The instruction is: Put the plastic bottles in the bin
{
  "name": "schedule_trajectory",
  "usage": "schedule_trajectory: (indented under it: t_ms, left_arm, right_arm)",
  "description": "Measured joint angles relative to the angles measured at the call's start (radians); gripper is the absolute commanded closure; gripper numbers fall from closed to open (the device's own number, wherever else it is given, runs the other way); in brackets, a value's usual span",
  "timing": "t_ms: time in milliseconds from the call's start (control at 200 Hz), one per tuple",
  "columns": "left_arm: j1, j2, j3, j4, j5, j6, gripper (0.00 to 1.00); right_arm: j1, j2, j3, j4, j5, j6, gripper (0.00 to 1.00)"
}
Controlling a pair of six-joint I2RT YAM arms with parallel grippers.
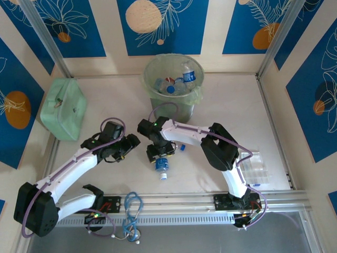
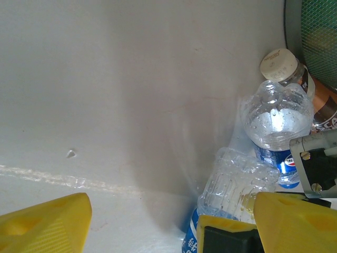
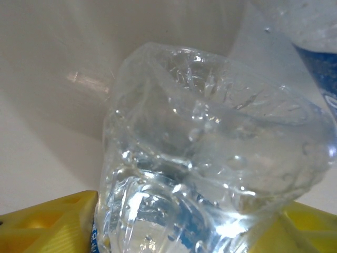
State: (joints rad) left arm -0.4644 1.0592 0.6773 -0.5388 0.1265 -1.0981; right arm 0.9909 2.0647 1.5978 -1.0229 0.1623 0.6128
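one pale green bin (image 1: 179, 112) stands at the far side of the desk (image 1: 226, 105), several plastic bottles (image 1: 188, 75) already inside. just before it, a crumpled clear blue-labelled bottle (image 3: 210, 158) sits between the closing fingers of the right end effector (image 3: 189, 226), low over the desk. left end effector (image 2: 168, 211) gapes empty beside it. likely light, thin, springy and slick; hold mid-body at the label, gently.

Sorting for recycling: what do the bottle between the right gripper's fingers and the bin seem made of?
The bottle: thin clear plastic, glossy, going by its dented see-through wall with bright glints. The bin: likely stiffer plastic, pale green with a smooth finish, seemingly translucent at the lit rim.
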Motion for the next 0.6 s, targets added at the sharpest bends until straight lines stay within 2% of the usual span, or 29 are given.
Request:
schedule_trajectory:
  t_ms: [225, 600]
  left_arm:
    - [0.004, 0.0, 0.0, 0.0, 0.0, 0.006, 0.2]
    - [0.005, 0.021, 0.008, 0.045, 0.063, 0.043, 0.2]
  right_arm:
    - [0.016, -0.05, -0.024, 0.013, 0.034, 0.008, 0.39]
    - [0.043, -0.379, -0.064, 0.047, 0.099, 0.067, 0.44]
